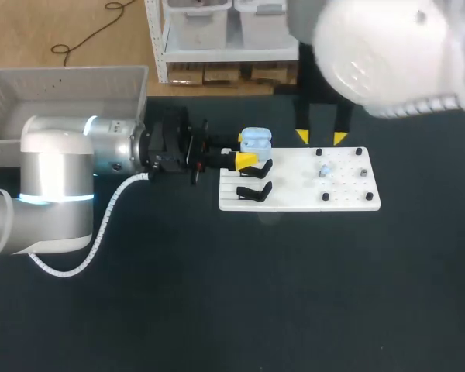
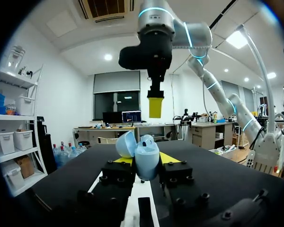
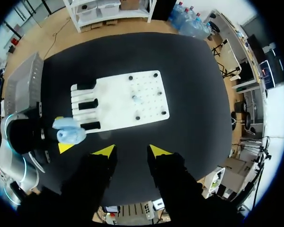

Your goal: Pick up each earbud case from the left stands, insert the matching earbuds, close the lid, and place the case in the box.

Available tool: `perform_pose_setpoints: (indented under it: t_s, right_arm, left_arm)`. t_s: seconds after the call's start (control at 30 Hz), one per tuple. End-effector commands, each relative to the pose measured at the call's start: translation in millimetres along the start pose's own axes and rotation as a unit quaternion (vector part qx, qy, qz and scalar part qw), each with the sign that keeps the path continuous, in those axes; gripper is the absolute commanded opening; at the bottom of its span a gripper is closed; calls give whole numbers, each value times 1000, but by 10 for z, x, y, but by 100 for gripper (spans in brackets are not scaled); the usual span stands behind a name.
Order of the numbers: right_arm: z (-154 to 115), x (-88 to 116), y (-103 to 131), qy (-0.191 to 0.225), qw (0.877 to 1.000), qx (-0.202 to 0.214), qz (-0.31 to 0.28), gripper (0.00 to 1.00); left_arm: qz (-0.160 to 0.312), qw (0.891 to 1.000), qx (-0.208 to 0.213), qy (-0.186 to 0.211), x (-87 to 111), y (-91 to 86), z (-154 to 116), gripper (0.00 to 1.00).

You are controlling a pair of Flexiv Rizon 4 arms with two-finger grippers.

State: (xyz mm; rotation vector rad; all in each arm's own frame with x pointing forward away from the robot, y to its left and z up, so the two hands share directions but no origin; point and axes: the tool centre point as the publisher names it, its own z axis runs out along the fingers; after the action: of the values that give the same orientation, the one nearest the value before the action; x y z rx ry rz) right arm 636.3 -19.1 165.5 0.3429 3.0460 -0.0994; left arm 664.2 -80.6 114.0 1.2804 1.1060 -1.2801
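Pinching the open-lidded pale blue earbud case (image 2: 147, 163) from both sides, the left claw (image 2: 141, 159) holds it at the stands (image 1: 254, 191) on the left end of the white board (image 1: 310, 198), while the right claw (image 3: 132, 151) hangs spread, well above the bench (image 1: 294, 294).

Earbud case (image 2: 146, 163): pale blue plastic, smooth, was faintly glossy.
Stands (image 1: 254, 191): black plastic, were matt.
Base plate (image 1: 345, 194): white plastic, was smooth and matt.
Surface (image 1: 217, 294): dark covering, was matt.
Box (image 1: 62, 85): grey plastic, was dull, with ribbed walls.
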Motion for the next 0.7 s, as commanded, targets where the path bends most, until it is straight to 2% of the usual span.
perform_pose_setpoints:
  t_s: [0.03,0.3,0.6,0.7]
  right_arm:
    - [168,-53,-171,-92,980,-175,3,42]
    - [447,-208,-155,-53,982,-182,-17,40]
    - [831,-373,-140,-52,992,-108,-44,43]
    - [937,-406,-132,-48,993,-95,-48,43]
  left_arm:
    - [0,1000,1,0,5,5,-1,0]
    - [0,1000,1,0,5,5,-1,0]
    - [0,1000,1,0,5,5,-1,0]
    - [0,1000,1,0,5,5,-1,0]
